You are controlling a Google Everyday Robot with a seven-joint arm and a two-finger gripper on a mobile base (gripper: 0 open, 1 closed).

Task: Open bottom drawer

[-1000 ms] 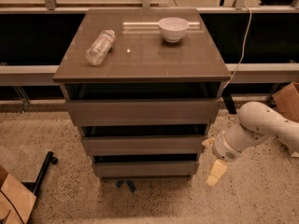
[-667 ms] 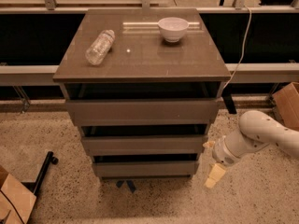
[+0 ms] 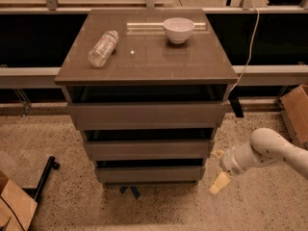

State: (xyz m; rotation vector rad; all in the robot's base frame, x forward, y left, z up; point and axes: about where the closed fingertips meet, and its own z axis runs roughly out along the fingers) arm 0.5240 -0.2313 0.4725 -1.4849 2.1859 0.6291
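The bottom drawer [image 3: 150,174] is the lowest and narrowest of three grey-brown fronts in the cabinet, near the floor. It stands slightly out, with a dark gap above it. My gripper [image 3: 217,169] is to the right of the drawer's right end, just off the cabinet's lower right corner. Its two cream fingers are spread apart, one near the middle drawer's height [image 3: 217,154] and one lower by the floor [image 3: 219,182]. It holds nothing.
The cabinet top [image 3: 144,61] carries a lying plastic bottle [image 3: 102,48] and a white bowl [image 3: 178,30]. A cardboard box [image 3: 296,112] stands at the right, another at the lower left [image 3: 14,206]. A black stand foot [image 3: 43,177] lies on the speckled floor at left.
My arm and gripper have shifted slightly down. The drawers have not moved.
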